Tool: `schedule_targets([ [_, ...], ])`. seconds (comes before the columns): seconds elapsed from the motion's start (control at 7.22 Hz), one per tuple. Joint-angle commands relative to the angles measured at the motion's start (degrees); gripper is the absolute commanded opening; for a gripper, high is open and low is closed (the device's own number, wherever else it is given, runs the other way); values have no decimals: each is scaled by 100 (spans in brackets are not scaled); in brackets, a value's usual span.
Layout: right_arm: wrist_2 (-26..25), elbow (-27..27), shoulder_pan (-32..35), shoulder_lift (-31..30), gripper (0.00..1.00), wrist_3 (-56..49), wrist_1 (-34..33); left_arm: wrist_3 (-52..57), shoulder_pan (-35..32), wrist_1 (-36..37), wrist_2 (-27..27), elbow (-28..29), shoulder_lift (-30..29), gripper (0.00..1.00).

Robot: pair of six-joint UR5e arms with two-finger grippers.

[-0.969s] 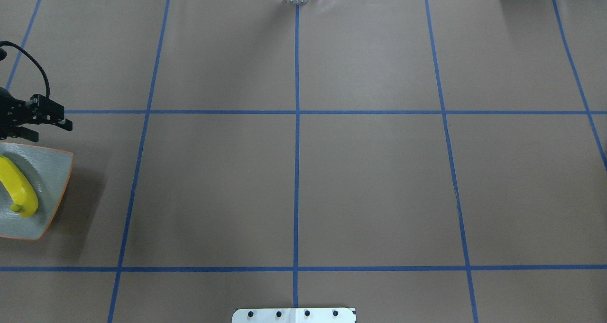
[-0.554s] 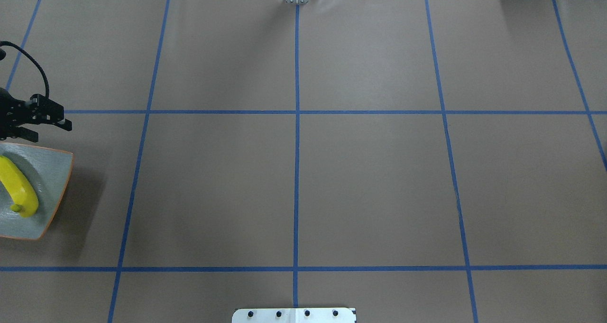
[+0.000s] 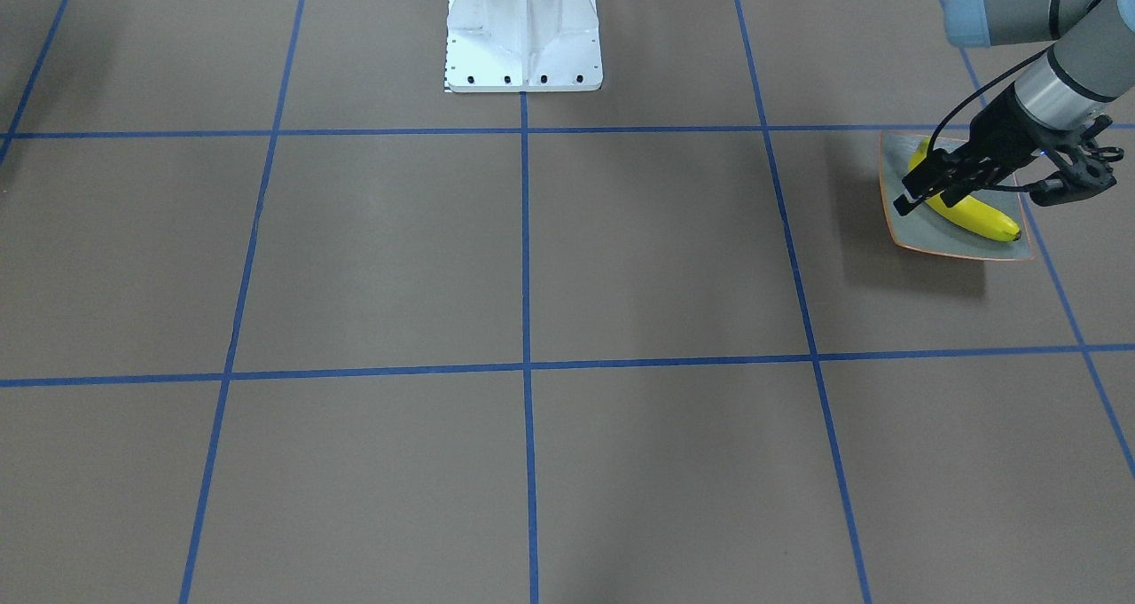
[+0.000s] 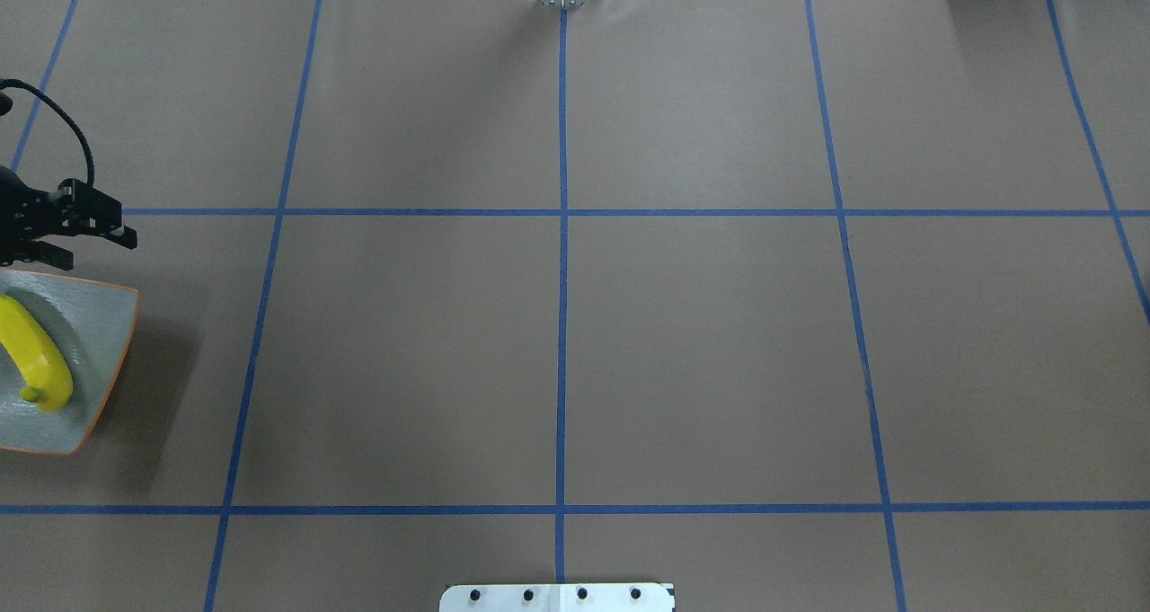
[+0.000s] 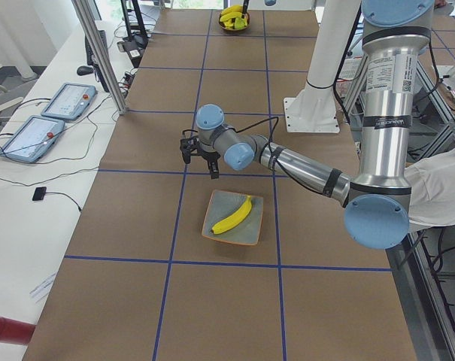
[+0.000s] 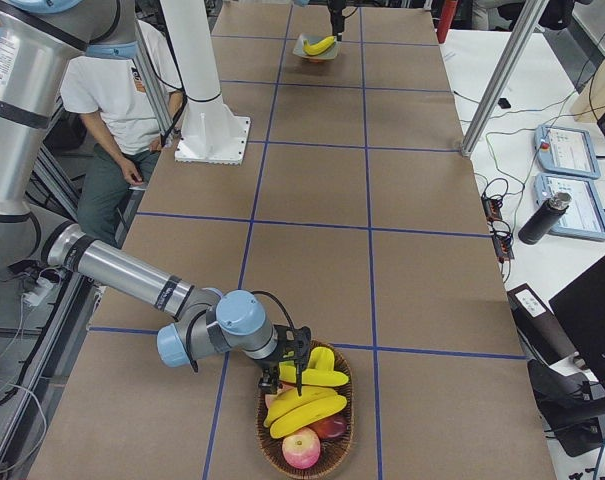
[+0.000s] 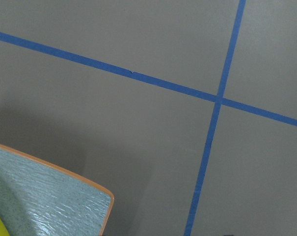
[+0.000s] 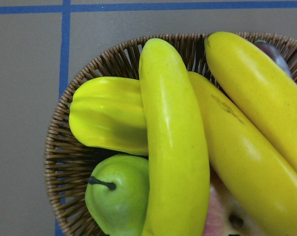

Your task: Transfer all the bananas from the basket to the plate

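One yellow banana (image 4: 36, 351) lies on the square grey-green plate (image 4: 99, 315) at the table's left end. My left gripper (image 4: 101, 247) hovers open and empty just beyond the plate's far edge, also seen in the left side view (image 5: 201, 164). The woven basket (image 8: 60, 147) holds three more bananas (image 8: 175, 147), seen close from above in the right wrist view. In the right side view my right gripper (image 6: 292, 365) hangs over the basket (image 6: 272, 455) and its bananas (image 6: 307, 410). It is open.
A yellow ridged fruit (image 8: 106, 118), a green pear (image 8: 121, 196) and a red apple (image 6: 302, 450) share the basket. The white robot base (image 3: 523, 27) stands mid-table. A seated person (image 6: 112, 90) is beside the table. Blue tape lines grid the brown surface.
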Motion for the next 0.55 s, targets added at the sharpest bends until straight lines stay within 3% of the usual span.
schedule_targets([
  [0.0, 15, -33, 0, 1, 34, 15, 12, 0, 1, 0, 0, -3, -1, 84],
  [0.14, 50, -33, 0, 1, 7, 15, 4, 0, 1, 0, 0, -12, -1, 84],
  [0.28, 50, -33, 9, 1, 0, 15, 4, 0, 1, 0, 0, -21, 8, 84],
  [0.42, 50, 2, 9, 1, 0, 6, 4, 0, 1, 0, 0, -29, -1, 84],
])
